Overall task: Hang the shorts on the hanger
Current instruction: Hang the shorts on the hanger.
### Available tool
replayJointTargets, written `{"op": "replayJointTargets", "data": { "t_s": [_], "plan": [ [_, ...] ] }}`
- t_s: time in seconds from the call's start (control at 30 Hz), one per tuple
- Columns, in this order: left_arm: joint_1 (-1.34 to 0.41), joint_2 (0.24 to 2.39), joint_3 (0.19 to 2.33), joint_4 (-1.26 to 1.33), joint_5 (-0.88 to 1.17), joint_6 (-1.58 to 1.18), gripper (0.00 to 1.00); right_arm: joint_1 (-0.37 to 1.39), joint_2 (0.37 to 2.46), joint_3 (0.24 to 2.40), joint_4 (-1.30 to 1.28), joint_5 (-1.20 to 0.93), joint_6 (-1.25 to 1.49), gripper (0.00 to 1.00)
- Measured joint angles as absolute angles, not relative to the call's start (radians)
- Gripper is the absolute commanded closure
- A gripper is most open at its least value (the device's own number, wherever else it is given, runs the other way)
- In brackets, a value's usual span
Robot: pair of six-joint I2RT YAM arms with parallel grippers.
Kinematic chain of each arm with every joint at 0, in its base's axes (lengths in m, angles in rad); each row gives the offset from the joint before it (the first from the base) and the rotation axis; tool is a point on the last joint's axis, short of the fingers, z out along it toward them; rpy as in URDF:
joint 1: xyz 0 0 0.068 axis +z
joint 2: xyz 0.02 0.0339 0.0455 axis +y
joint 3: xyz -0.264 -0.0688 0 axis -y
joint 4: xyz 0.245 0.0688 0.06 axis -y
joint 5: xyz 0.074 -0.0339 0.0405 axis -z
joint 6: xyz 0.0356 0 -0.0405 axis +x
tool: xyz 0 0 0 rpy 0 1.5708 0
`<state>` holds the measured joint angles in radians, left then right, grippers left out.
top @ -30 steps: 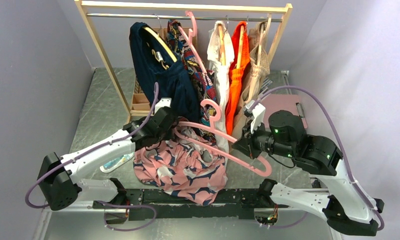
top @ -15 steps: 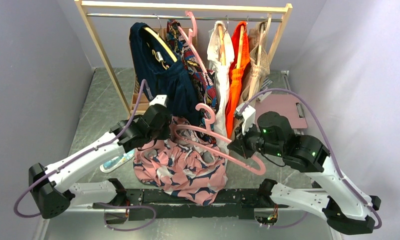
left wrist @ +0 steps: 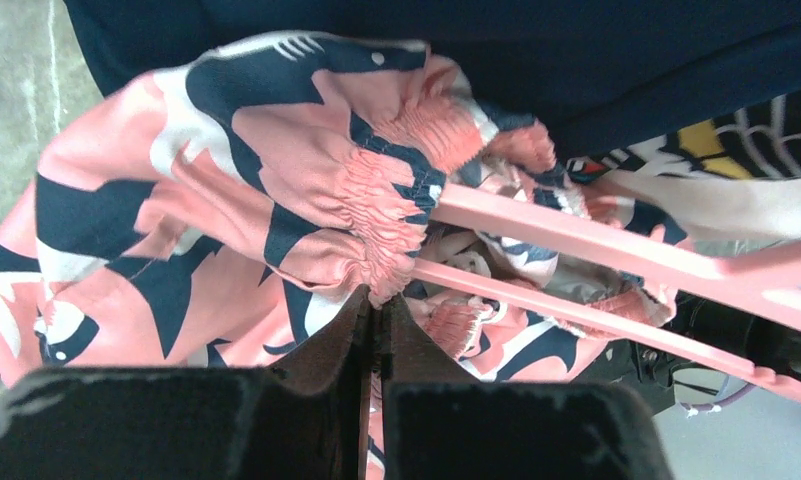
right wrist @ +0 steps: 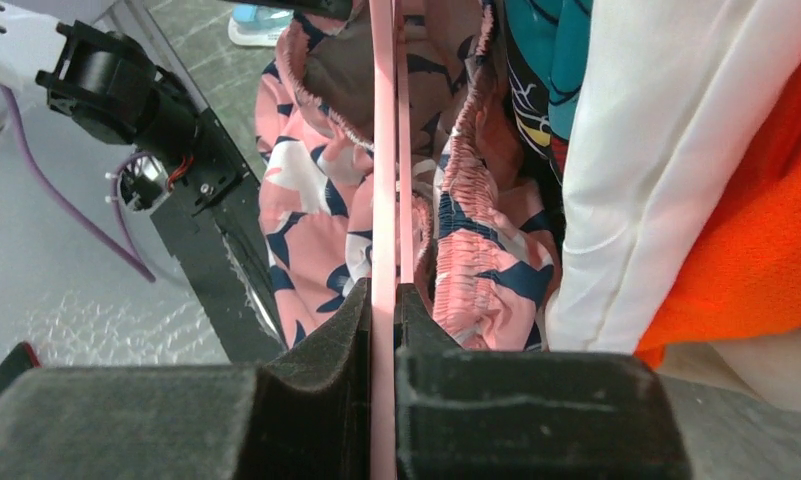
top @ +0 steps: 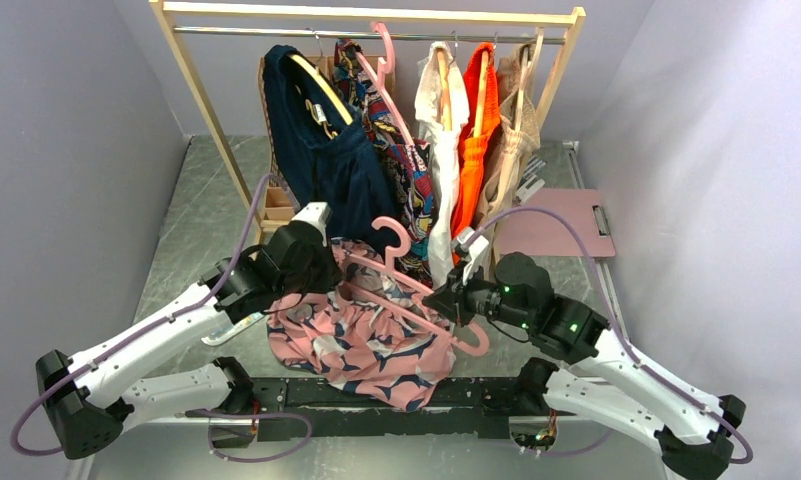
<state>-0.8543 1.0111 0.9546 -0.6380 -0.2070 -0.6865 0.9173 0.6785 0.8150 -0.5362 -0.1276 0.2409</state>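
Mid-threading here: pinching the gathered waistband of the shorts (top: 361,345) tight in the left pincer (left wrist: 373,308), clamping the right pincer (right wrist: 384,297) on one end of the hanger (left wrist: 576,237), with its bars running into the waist opening. Probably calls next for stretching that elastic wider and drawing it over the hanger's shoulder to a notch. Drooping loose and bunched just beneath the hanger, pink with navy and white waves.

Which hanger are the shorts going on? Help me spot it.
Start at the wooden clothes rack. In front of it, a pale-pink plastic hanger slants across the pink patterned shorts. Unlike the other hangers, it is off the rail, pinched by the right end effector.
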Motion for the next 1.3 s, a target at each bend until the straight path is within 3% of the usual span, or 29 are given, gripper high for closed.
{"op": "replayJointTargets", "data": {
  "t_s": [0.27,0.63,0.83,0.93,1.1,1.3],
  "plan": [
    [-0.854,0.974,0.812,-0.582,-0.161,-0.712,0.93,0.937,0.652,0.559,-0.265,-0.107,0.335,1.0],
    [-0.854,0.968,0.722,-0.544,-0.123,-0.731,0.93,1.306,0.849,0.496,-0.02,0.244,0.362,0.99],
    [-0.854,0.952,0.704,-0.541,-0.122,-0.734,0.93,1.346,0.926,0.562,-0.03,0.29,0.33,0.68],
    [-0.854,0.935,0.704,-0.54,-0.122,-0.734,0.93,1.353,0.926,0.616,-0.075,0.262,0.308,0.57],
    [-0.854,0.915,0.701,-0.54,-0.123,-0.737,0.93,1.355,0.929,0.734,-0.206,0.212,0.276,0.46],
    [-0.854,0.892,0.684,-0.54,-0.123,-0.746,0.93,1.355,0.967,0.839,-0.328,0.184,0.27,0.43]
  ]
}}
